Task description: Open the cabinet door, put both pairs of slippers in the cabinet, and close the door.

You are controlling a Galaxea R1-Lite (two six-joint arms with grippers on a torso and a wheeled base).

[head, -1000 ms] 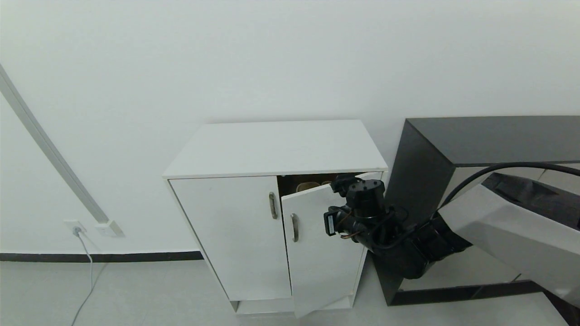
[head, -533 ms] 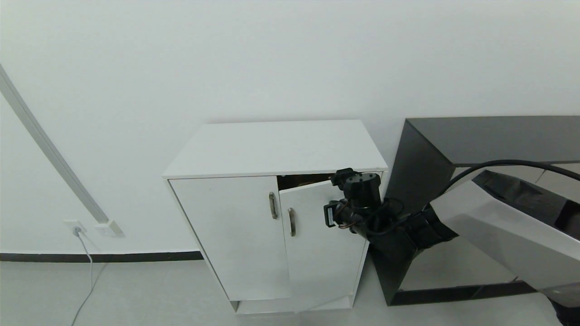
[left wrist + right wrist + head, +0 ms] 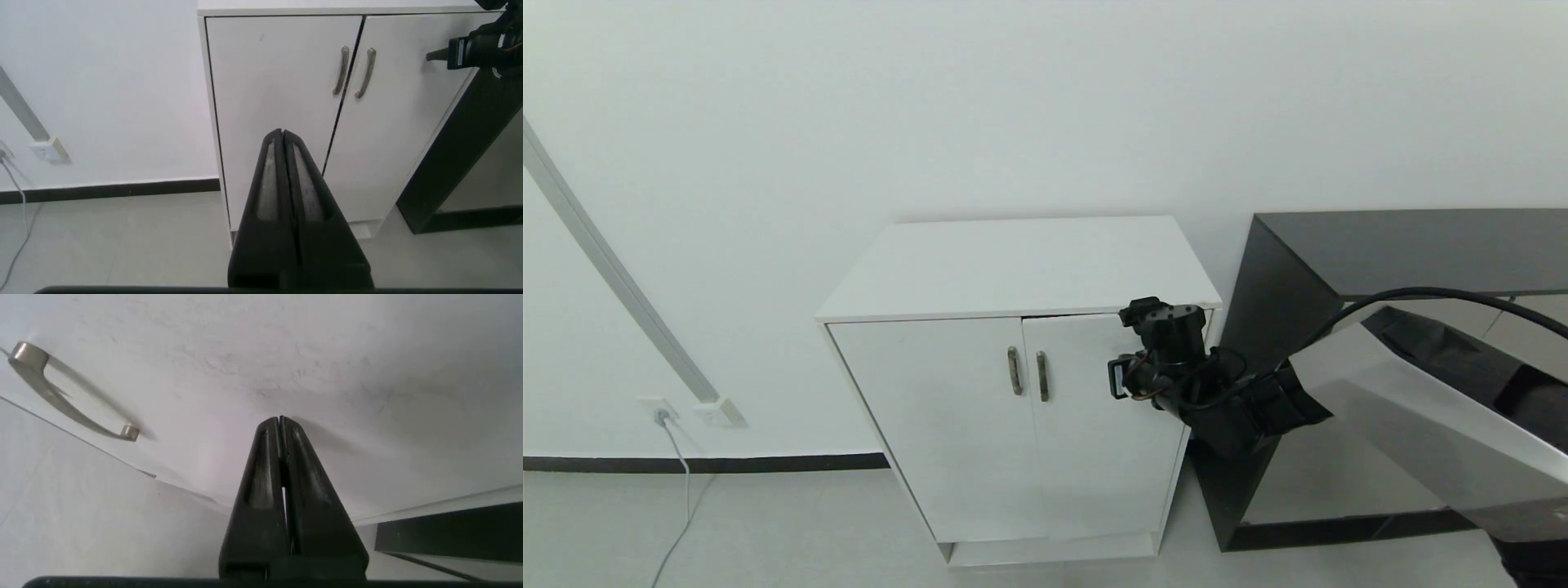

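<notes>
You have bare floor [image 3: 768,531] to the left of and in front of the cabinet [image 3: 1021,265]. On its right a black unit [image 3: 1282,302] stands just beside it. The cabinet is white and stands against the wall [image 3: 1013,98]. The left door is flush, the right still slightly ajar, with two metal handles [image 3: 1042,376] side by side at the centre seam. Your right tool [image 3: 280,423], fingers pressed together, touches the right door [image 3: 1094,457] near its upper outer corner. Your left tool [image 3: 282,135], also closed, hangs back, facing the doors.
</notes>
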